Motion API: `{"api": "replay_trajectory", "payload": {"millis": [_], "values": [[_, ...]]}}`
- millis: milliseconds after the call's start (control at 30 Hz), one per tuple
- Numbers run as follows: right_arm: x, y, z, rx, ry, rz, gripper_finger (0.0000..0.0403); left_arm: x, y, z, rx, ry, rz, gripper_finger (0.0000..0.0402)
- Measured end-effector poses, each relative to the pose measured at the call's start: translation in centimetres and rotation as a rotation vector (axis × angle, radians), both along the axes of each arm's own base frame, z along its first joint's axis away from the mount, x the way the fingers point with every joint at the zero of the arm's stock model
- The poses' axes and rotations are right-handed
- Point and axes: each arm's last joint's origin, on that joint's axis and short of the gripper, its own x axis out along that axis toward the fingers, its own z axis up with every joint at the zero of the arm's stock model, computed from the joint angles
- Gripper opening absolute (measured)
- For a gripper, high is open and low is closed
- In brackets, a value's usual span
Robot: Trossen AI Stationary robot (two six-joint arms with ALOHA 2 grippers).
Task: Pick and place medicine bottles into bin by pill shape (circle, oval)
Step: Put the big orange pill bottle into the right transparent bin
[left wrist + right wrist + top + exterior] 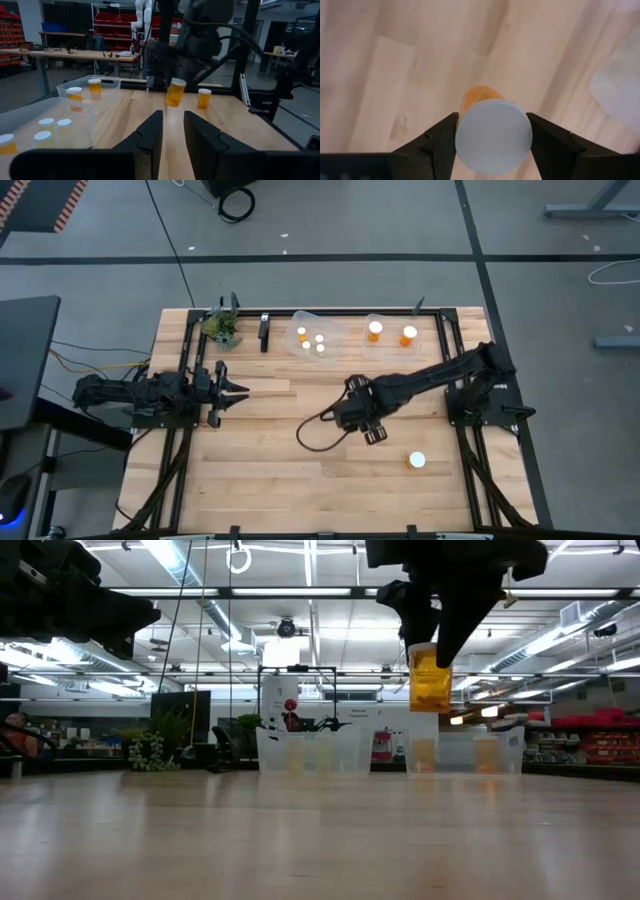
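Note:
My right gripper point(374, 434) is shut on a wide amber medicine bottle point(431, 678) with a white cap, held well above the middle of the table. It also shows in the left wrist view point(175, 93). Another wide bottle point(417, 461) stands on its base on the table, near-right of the gripper. The far left clear bin point(313, 335) holds four tiny white-capped bottles. The far right clear bin point(392, 332) holds two wide bottles. My left gripper point(232, 388) is open and empty at the table's left side. My right gripper pinches the bottle's white cap point(492, 135) between its two fingers point(442, 142), one on each side of the cap's rim. The fingers come from above, pointing down. The bottle hangs upright below them, its amber body point(479, 95) lifted clear of the table.
A small green plant point(222, 328) and a dark upright object point(264, 332) stand at the far left, beside the bins. A black cable point(318, 432) loops in the air left of my right gripper. Bare wood lies along the near half of the table point(280, 480).

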Motion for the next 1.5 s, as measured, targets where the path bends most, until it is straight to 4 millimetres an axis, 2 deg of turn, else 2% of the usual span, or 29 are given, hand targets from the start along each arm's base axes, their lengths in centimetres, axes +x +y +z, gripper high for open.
{"api": "replay_trajectory", "payload": {"millis": [500, 733, 1167, 1500], "values": [[-0.8, -6.0, 3.1, -0.021, -0.082, -0.067, 0.0225, 0.0, 0.0, 0.0, 0.000, -0.002, 0.000, 0.0094], [-1.0, -9.0, 3.4, -0.029, -0.074, -0.090, 0.0225, 0.0, 0.0, 0.0, 0.000, -0.002, 0.000, 0.0090], [-2.5, -16.5, 3.3, -0.017, -0.020, -0.255, 0.0225, 0.0, 0.0, 0.0, 0.000, -0.003, 0.000, 0.0093], [-5.1, -22.9, 3.3, 0.016, -0.020, -0.439, 0.0225, 0.0, 0.0, 0.0, 0.000, -0.003, 0.000, 0.0094]]}}
